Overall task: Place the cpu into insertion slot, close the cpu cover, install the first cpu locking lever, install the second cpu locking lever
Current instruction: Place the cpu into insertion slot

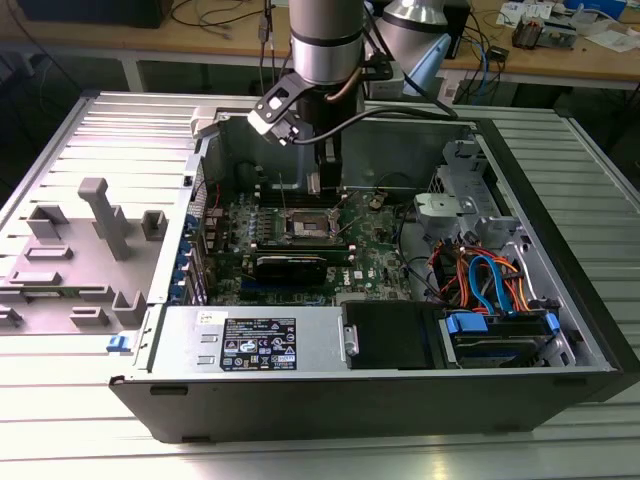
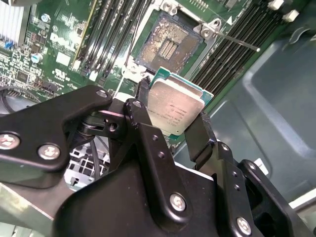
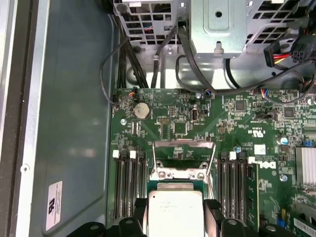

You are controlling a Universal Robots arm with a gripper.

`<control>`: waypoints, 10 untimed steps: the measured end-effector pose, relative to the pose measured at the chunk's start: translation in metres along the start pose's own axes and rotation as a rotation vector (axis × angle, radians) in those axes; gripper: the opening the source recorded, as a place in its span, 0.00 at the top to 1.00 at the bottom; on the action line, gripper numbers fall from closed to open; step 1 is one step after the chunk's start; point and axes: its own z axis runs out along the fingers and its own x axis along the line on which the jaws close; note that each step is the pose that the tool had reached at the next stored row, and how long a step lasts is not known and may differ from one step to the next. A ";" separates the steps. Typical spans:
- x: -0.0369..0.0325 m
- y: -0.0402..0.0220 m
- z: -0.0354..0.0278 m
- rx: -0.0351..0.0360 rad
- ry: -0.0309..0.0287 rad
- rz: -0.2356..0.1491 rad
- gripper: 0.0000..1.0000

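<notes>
While the arm hangs over the open black computer case on the ribbed metal desk in the exterior view, I see the black end effector just above the square, silver-rimmed insertion slot. In the second wrist view, its fingers are clamped on opposite edges of the small square cpu with the silver-grey metal top, held tilted above the uncovered slot. In the first wrist view, the thin silver cpu cover frame stands open just beyond the gripped chip.

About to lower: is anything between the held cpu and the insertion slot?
Nothing: in the second wrist view, the gap from cpu to insertion slot is bare.
</notes>
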 end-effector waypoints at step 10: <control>-0.0002 -0.0004 0.0042 -0.0001 0.0000 0.000 0.46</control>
